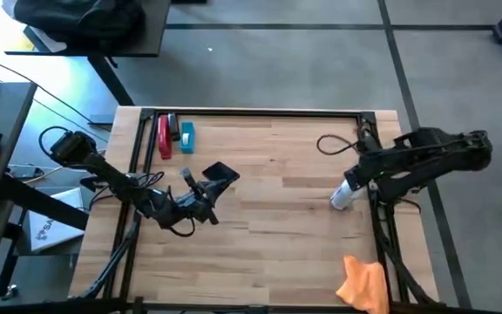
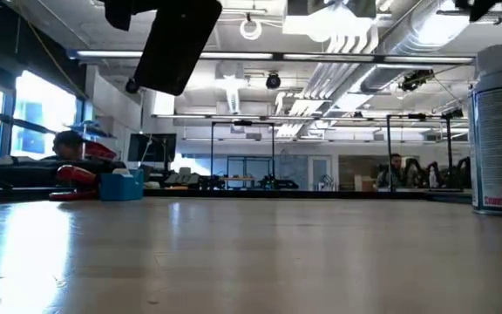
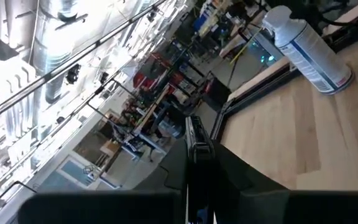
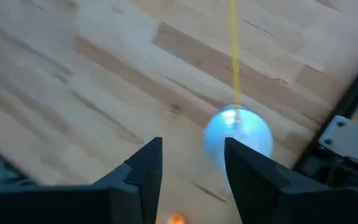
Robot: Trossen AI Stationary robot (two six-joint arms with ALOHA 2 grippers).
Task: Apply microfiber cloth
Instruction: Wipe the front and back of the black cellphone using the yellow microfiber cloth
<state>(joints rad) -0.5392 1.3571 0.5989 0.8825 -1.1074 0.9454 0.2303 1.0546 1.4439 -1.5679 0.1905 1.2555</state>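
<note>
Microfiber cloth [image 1: 362, 283] is seen in the high view as a bright orange heap at the near right corner of the bench [image 1: 268, 183], partly over the edge. The right gripper [image 1: 349, 194] is above the white spray bottle [image 1: 345, 194] by the right edge, so the cloth lies toward the near edge from it, a short way off. The right arm is much nearer than the left. The left gripper [image 1: 206, 187] is held near the middle of the bench, pinching a black phone [image 1: 219, 174].

In the low view the phone [image 2: 178, 42] is seen up in the air, and the bottle [image 2: 501, 131] stands upright at the right.

In the left wrist view the phone [image 3: 197, 165] is pinched edge-on between the fingers.

In the right wrist view the fingers [image 4: 143, 168] are spread apart, with nothing between them. The bottle top [image 4: 238, 138] shows just beside them, and a bit of orange [image 4: 176, 218] is seen past them.
</note>
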